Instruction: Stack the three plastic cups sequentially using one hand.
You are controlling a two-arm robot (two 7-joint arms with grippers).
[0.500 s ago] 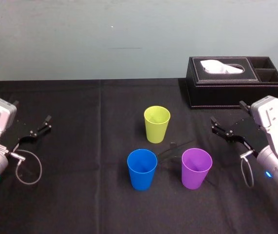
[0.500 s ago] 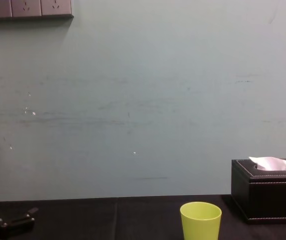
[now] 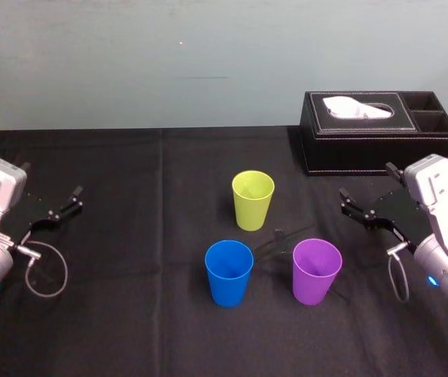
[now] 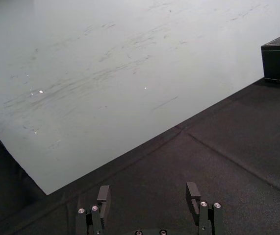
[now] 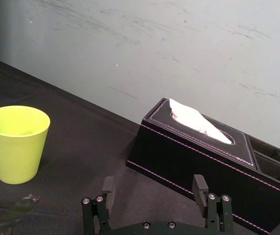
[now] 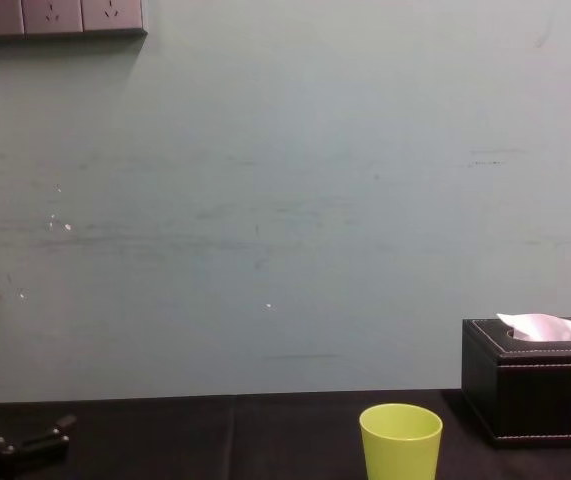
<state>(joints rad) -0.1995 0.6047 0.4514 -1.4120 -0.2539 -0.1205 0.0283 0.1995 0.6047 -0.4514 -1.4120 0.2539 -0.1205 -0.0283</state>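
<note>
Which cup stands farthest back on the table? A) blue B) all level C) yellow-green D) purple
C: the yellow-green cup stands behind the blue cup and purple cup, which sit side by side nearer the robot; left gripper and right gripper hang open at either side.

Pale teal wall (image 6: 285, 200), scuffed; socket panel (image 6: 55, 17) high left. Black-draped table (image 3: 129, 322); black tissue box (image 3: 376, 137) rear right.

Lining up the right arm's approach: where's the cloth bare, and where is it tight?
Bare: the stretch between the left claw and the blue cup; the strip behind the yellow-green cup to the wall; the near edge before the cups. Tight: among the three cups, and between the purple cup, right claw and tissue box.
</note>
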